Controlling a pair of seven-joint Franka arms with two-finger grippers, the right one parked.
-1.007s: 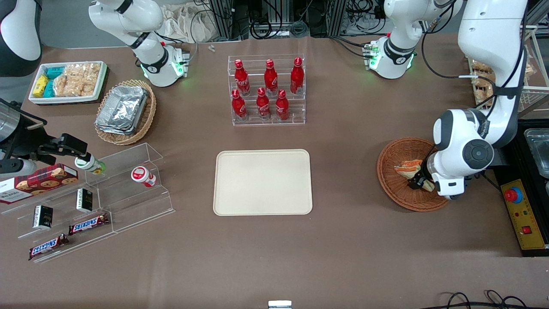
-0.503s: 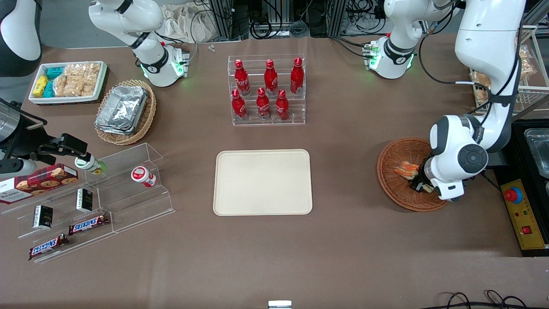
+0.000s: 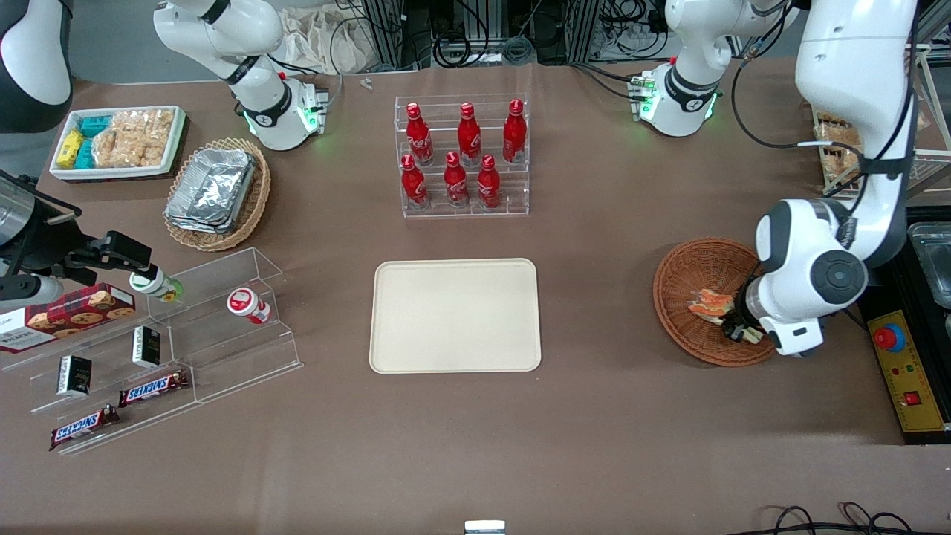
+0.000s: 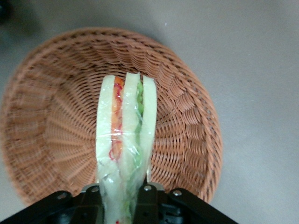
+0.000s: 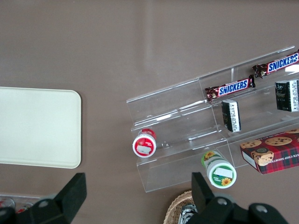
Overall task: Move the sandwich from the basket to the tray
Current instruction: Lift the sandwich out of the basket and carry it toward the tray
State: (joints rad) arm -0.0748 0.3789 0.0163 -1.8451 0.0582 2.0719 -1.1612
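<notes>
Front view: the left arm's gripper [image 3: 740,328] sat low over the round reddish-brown wicker basket [image 3: 687,271] at the right of the frame. The small triangular wrapped sandwich [image 3: 709,304] showed just beside the black fingers, inside the basket's outline. The flat cream rectangular plastic tray [image 3: 455,315] lay at centre frame, well apart, nothing on it.

Left wrist view: the jaws stood clamped on the sandwich's [image 4: 125,149] broad end, its point reaching out over the basket [image 4: 56,112] weave. Whether it hung clear of the weave, I could not tell.

Judgement: light, soft bread, slick clear wrap; it would squash or slide. Holding the flat bread faces near the thick end seemed soundest.

Right wrist view: part of the tray [image 5: 37,126] and the clear display rack.
</notes>
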